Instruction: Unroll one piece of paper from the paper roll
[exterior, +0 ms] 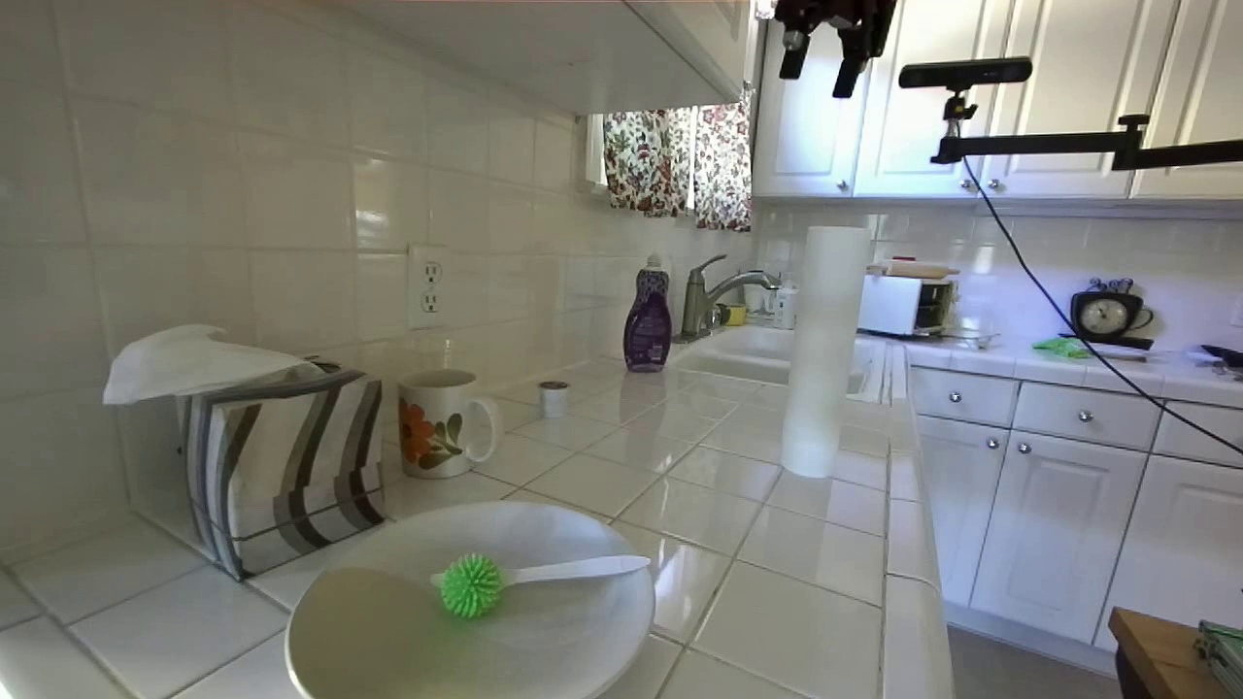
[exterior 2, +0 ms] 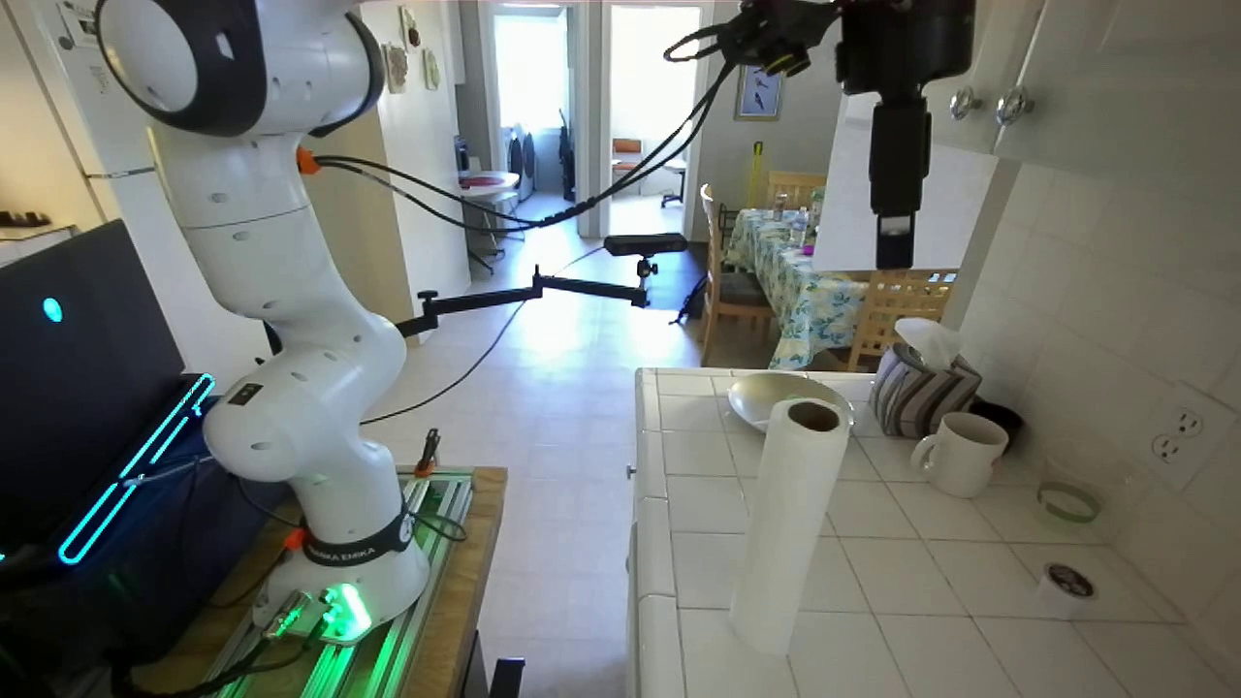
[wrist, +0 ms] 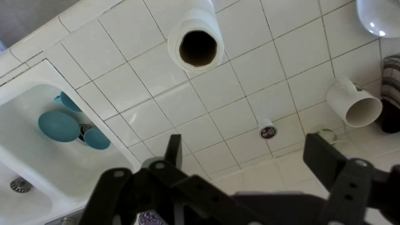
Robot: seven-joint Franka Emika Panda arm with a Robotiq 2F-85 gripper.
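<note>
The paper roll (exterior: 825, 359) is a tall white cylinder standing upright on the tiled counter. It also shows in an exterior view (exterior 2: 790, 523), with its dark core hole at the top. In the wrist view the roll (wrist: 200, 23) is seen from above at the top middle, beyond the fingertips. The piece of paper cannot be told apart from the roll; no loose sheet edge shows. My gripper (exterior: 821, 78) is high above the counter, above and apart from the roll. In the wrist view my gripper (wrist: 243, 145) is open, with nothing between its fingers.
A white bowl (exterior: 379, 621) with a green brush (exterior: 473, 585), a flowered mug (exterior: 442, 417), a striped tissue box (exterior: 301, 456), a small pod (exterior: 554, 398) and a purple bottle (exterior: 648, 320) stand on the counter. A sink (wrist: 56, 168) holds blue dishes. Upper cabinets (exterior 2: 1115, 78) hang near the gripper.
</note>
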